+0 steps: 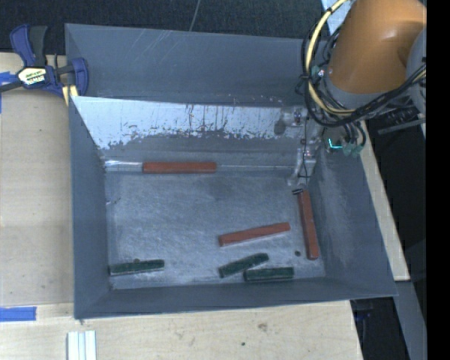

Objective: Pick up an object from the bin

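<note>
My gripper [304, 163] hangs at the bin's right side, close to the back wall. Its lower end sits just above the far end of a red-brown stick [308, 226], which lies lengthwise along the foot of the right wall. A second red-brown stick [253, 235] lies slightly tilted on the floor, to the left of the first one.
A third red-brown stick [180, 167] lies along the back wall. Two dark green sticks [243, 264] [269, 274] lie close together at the front right, and another dark green stick [136, 266] lies at the front left. The arm's orange cover and cables hang over the back right corner.
</note>
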`<state>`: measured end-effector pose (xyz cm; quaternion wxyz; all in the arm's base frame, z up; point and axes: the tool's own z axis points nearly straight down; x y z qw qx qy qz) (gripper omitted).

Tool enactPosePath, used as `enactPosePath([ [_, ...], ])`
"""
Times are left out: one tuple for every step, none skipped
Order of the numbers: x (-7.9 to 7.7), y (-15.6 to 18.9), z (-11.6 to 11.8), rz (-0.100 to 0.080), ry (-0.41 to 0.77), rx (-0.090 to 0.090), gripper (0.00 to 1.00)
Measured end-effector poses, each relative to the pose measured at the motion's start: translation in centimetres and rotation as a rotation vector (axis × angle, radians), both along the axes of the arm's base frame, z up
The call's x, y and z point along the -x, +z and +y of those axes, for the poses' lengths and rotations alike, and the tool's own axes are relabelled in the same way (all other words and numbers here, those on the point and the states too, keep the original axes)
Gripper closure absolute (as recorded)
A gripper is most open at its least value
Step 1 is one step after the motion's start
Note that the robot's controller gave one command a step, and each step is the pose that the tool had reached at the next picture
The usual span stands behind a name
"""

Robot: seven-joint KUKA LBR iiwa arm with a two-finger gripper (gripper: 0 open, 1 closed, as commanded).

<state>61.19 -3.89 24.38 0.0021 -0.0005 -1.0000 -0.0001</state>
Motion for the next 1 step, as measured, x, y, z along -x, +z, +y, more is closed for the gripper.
enactPosePath([
  [-0.1,-2.37,1.4,-0.019,0.013,0.003,0.0],
])
